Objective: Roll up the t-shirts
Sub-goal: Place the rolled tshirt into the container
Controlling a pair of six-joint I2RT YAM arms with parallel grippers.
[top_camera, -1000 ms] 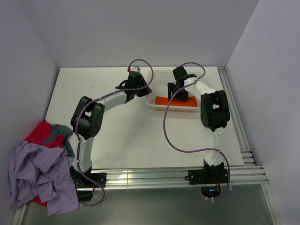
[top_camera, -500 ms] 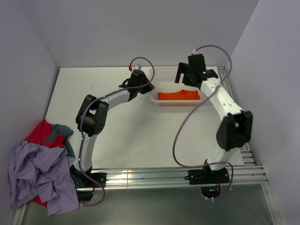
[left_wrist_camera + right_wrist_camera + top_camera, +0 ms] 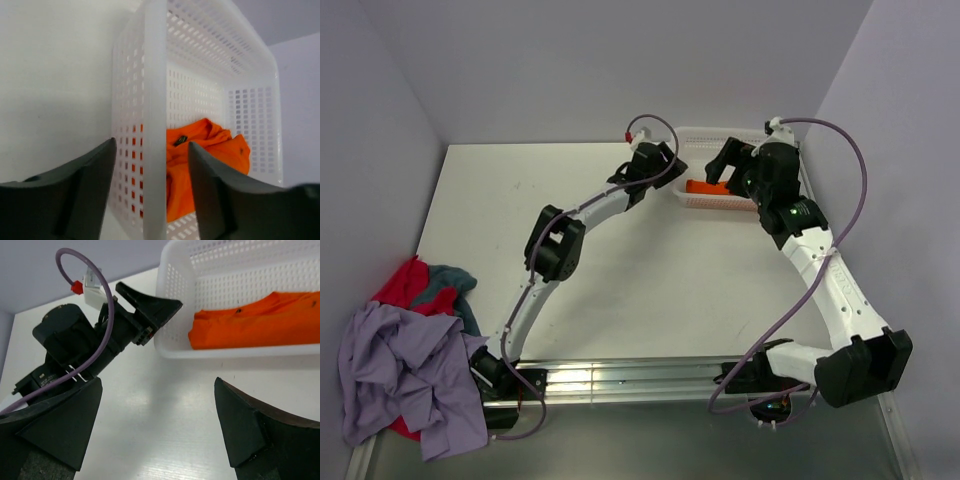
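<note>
An orange t-shirt (image 3: 703,187) lies rolled in a white mesh basket (image 3: 715,204) at the back right of the table. My left gripper (image 3: 670,175) stands open astride the basket's left wall (image 3: 154,125), one finger (image 3: 85,192) outside it and the other finger (image 3: 217,195) inside, next to the orange t-shirt (image 3: 200,165). My right gripper (image 3: 728,172) hovers over the basket's near side. In its wrist view it (image 3: 155,432) is wide open above bare table, holding nothing, with the basket (image 3: 172,347) and orange t-shirt (image 3: 255,320) ahead.
A heap of t-shirts sits at the table's near left corner: lavender (image 3: 400,380) on top, with red (image 3: 405,285) and grey-teal (image 3: 450,280) behind. The left gripper (image 3: 145,305) and its purple cable (image 3: 107,310) lie just left of the right gripper. Walls close in behind and on both sides.
The basket with the orange t-shirt has slid right and back. The left gripper followed it and opened on its wall. The right arm swung out to the right and opened fully.
</note>
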